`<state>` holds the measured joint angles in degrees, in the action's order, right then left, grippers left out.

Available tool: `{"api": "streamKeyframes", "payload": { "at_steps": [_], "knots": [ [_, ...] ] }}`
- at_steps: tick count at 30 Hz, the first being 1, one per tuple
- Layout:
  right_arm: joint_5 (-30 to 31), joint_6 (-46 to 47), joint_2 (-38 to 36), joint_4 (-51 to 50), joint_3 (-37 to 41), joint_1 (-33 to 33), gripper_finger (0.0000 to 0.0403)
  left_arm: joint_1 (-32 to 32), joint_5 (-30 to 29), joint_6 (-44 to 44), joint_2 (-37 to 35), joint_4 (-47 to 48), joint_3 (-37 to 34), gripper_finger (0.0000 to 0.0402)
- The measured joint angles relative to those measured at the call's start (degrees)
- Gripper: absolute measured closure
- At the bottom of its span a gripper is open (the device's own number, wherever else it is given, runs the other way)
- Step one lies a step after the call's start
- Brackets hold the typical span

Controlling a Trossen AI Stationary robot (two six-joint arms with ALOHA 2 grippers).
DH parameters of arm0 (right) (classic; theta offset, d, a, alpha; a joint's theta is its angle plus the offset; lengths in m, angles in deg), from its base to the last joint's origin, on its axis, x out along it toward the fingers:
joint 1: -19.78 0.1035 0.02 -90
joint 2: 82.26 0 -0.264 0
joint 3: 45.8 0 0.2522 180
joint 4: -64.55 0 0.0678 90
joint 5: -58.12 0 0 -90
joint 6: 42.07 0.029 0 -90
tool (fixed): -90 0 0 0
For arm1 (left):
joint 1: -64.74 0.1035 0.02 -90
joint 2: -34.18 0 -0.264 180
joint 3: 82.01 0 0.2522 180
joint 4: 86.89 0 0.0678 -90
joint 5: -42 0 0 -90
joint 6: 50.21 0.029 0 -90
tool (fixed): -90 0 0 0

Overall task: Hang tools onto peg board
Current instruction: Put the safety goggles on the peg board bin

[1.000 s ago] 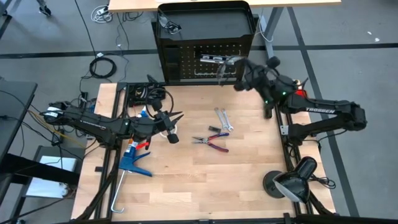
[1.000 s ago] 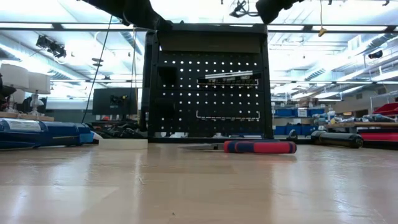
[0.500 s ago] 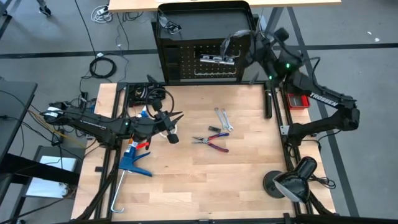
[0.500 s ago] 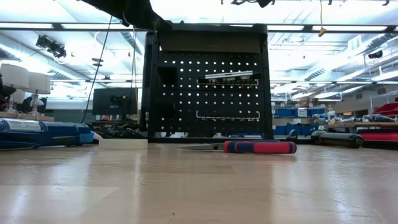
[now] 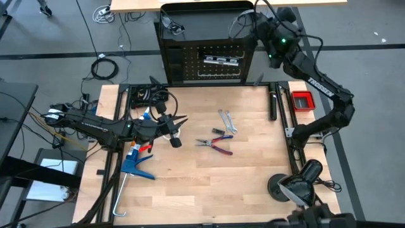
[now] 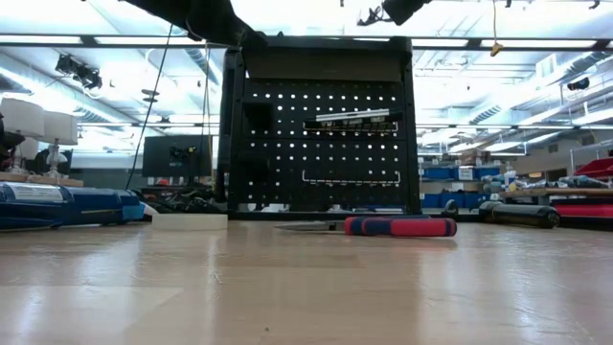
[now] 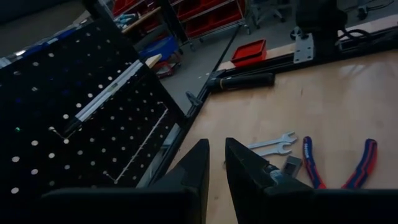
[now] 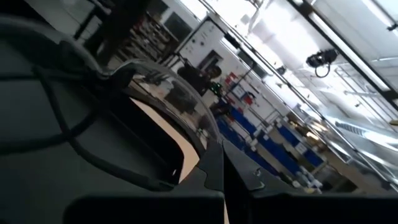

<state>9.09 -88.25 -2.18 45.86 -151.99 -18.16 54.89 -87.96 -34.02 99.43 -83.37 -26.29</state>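
While the right gripper (image 5: 249,26) stays clamped on a pair of safety glasses (image 5: 237,25), its arm has swung up and back. A second ago the glasses hung in front of the peg board (image 5: 209,60); now they sit over the right end of its tray top (image 5: 209,7). Judging by that, this pair is headed for the tray or the board's upper edge rather than a hook on the face, and it is not yet let go.

The right wrist view shows the closed fingers with a clear lens (image 8: 158,74) ahead of them. What lies under the glasses is too dark to tell.

A slim bar (image 5: 219,61) already hangs on the board. Two wrenches (image 5: 226,120) and the pliers (image 5: 215,144) lie on the table, so most of the job remains.

The left gripper (image 5: 175,123) waits over the table's left side, fingers a narrow gap apart, with nothing between them.

In the low view the right gripper is cut off by the top edge. A small dark thing (image 5: 171,26) in the tray's left corner cannot be made out.
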Motion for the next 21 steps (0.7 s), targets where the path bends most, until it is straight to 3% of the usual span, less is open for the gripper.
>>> {"api": "streamKeyframes", "payload": {
  "at_steps": [11,21],
  "knots": [
    [-0.1,2.2,4.4,-8.8,-4.2,-3.3,0.0399,0.0,0.0,0.0,0.0,0.6,0.0,0.0347],
    [-1.1,2.1,4.1,-9.0,-4.3,-3.6,0.0394,0.0,0.0,-0.2,0.0,0.9,0.0,0.0347]
  ]
}}
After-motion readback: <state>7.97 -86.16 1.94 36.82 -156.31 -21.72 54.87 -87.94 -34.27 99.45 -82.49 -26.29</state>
